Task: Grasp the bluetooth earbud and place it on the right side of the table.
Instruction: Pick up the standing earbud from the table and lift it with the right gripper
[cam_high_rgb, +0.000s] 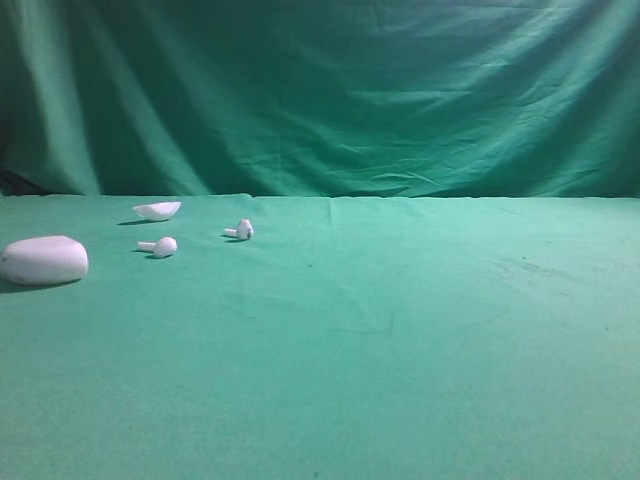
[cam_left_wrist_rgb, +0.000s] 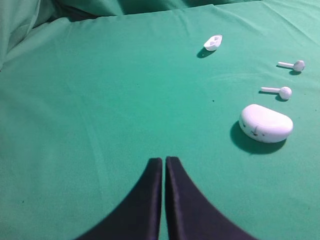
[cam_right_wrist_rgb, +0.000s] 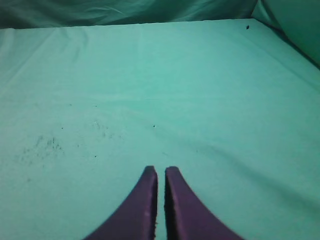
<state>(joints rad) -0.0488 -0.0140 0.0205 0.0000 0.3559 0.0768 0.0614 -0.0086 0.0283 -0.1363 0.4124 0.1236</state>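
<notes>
The bluetooth earbud (cam_high_rgb: 243, 230), white with dark specks on its head, lies on the green table (cam_high_rgb: 400, 350) at the back left. It also shows far right in the left wrist view (cam_left_wrist_rgb: 297, 65). Its twin earbud (cam_high_rgb: 160, 246) with a plain head lies left of it, nearer the white oval case (cam_high_rgb: 45, 260). My left gripper (cam_left_wrist_rgb: 163, 160) is shut and empty, well short and left of the case (cam_left_wrist_rgb: 265, 123). My right gripper (cam_right_wrist_rgb: 160, 170) is shut and empty over bare cloth. Neither gripper shows in the exterior view.
A small white shell-shaped piece (cam_high_rgb: 158, 210) lies behind the twin earbud, also seen in the left wrist view (cam_left_wrist_rgb: 213, 42). The green curtain (cam_high_rgb: 320, 90) hangs behind the table. The right wrist view shows only green cloth (cam_right_wrist_rgb: 150, 90) with faint dark specks.
</notes>
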